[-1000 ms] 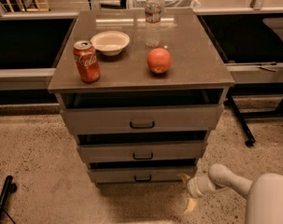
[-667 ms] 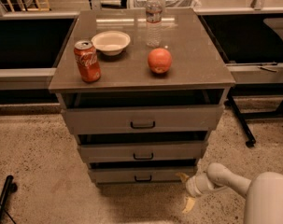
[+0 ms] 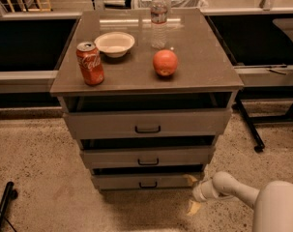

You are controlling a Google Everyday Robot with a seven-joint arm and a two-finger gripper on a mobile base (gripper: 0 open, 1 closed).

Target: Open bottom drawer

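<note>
The bottom drawer (image 3: 122, 181) is the lowest of three grey drawer fronts in the cabinet, with a small black bar handle (image 3: 148, 184). A dark gap shows above its front. My gripper (image 3: 192, 194) is low at the drawer's right end, just off the cabinet's lower right corner, coming in from my white arm (image 3: 233, 190) at the bottom right. Its two yellowish fingers are spread apart and hold nothing. The upper fingertip (image 3: 190, 180) is at the right edge of the bottom drawer front. The lower one is near the floor.
The middle drawer (image 3: 146, 156) and the top drawer (image 3: 146, 123) also show dark gaps above them. On the cabinet top (image 3: 204, 66) stand a red cola can (image 3: 90, 63), a white bowl (image 3: 115, 44), a water bottle (image 3: 158, 19) and an orange fruit (image 3: 165, 63). A black stand leg (image 3: 247, 124) is to the right.
My gripper has shifted slightly up and left toward the bottom drawer's right end. The drawers and the things on the cabinet have not moved.
</note>
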